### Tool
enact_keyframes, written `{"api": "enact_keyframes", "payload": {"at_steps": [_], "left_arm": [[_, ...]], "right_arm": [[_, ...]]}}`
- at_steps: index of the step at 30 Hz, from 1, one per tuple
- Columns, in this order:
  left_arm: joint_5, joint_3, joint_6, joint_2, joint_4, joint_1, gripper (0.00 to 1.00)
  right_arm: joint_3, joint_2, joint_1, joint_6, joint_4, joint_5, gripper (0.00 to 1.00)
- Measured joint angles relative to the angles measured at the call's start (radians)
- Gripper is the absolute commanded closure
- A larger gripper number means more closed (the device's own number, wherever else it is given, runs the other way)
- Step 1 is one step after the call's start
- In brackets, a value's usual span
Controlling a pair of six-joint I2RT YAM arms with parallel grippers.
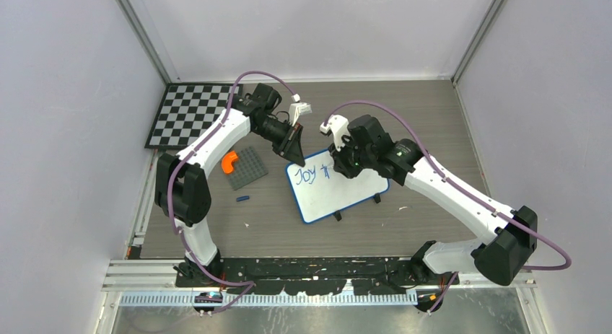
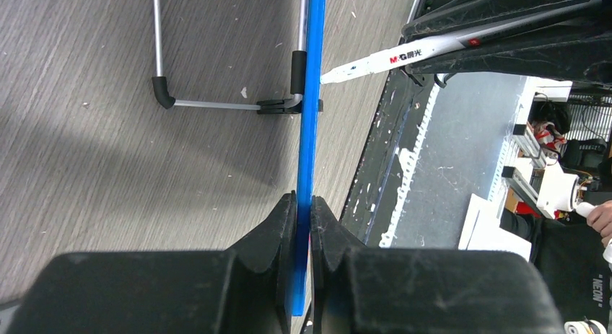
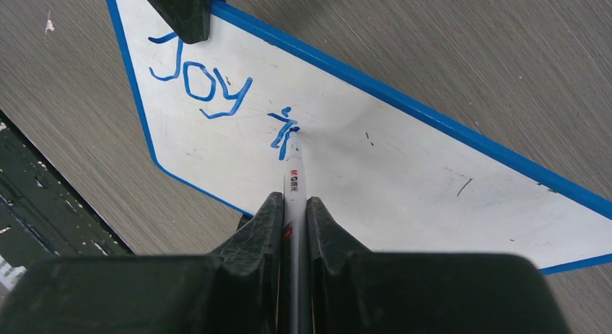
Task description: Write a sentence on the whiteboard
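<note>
Where whiteboard [image 1: 346, 193] rests, table [image 1: 433, 117] seems wooden.

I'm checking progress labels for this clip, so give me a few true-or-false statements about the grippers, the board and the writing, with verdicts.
1. The left gripper is shut on the whiteboard, on its blue frame. True.
2. The right gripper is open and empty. False: it is shut on a marker whose tip touches the board.
3. The sentence is complete. False: only "Joy" and the start of a next word are written.
4. The orange piece sits at the edge of the grey studded plate. True.
</note>
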Motion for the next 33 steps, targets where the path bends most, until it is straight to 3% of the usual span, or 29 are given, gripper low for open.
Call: {"api": "enact_keyframes", "payload": {"at_steps": [33], "left_arm": [[-0.002,0.0,0.0,0.0,0.0,0.0,1.0]], "right_arm": [[-0.067,-0.016,-0.022,-0.001,-0.045,-0.029,1.0]]}}
